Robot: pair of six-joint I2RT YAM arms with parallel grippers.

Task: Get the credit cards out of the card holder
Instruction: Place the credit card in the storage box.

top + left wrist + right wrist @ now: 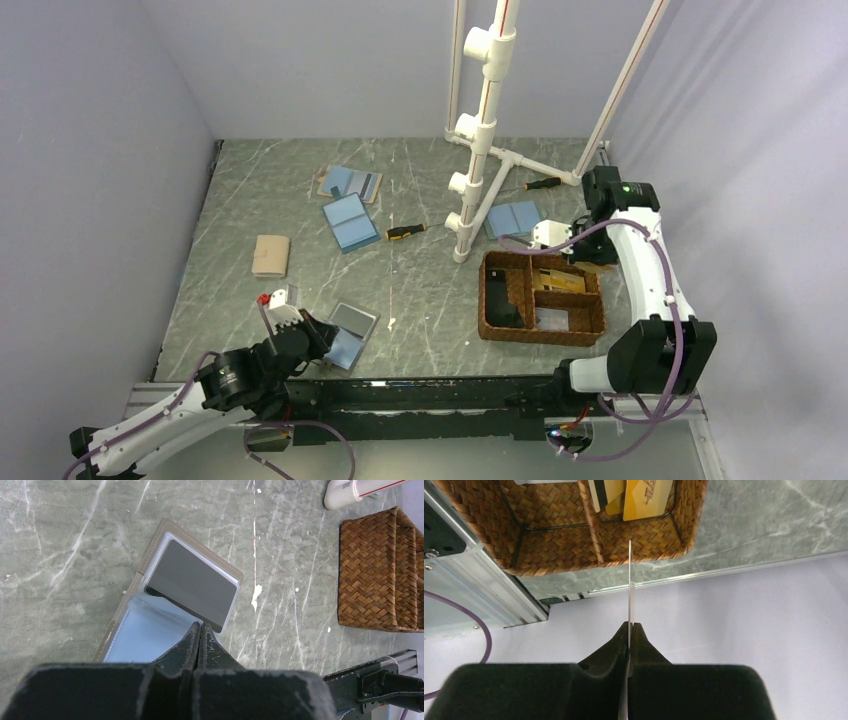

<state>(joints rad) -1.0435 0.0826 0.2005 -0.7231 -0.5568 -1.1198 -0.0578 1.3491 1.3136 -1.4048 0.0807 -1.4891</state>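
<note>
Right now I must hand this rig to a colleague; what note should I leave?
Left gripper: shut, tips at the open card holder, beside a dark card in its pocket.
Right gripper: shut on a thin card, by the wicker tray rim.
Done: some cards lie in the tray.
Left: drop this card, pull out the dark one.

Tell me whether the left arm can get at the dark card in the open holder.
Probably yes. The left claw sits shut right at the near edge of the dark card in the open card holder, with nothing lying over either. Whether it already pinches the card cannot be told.
</note>
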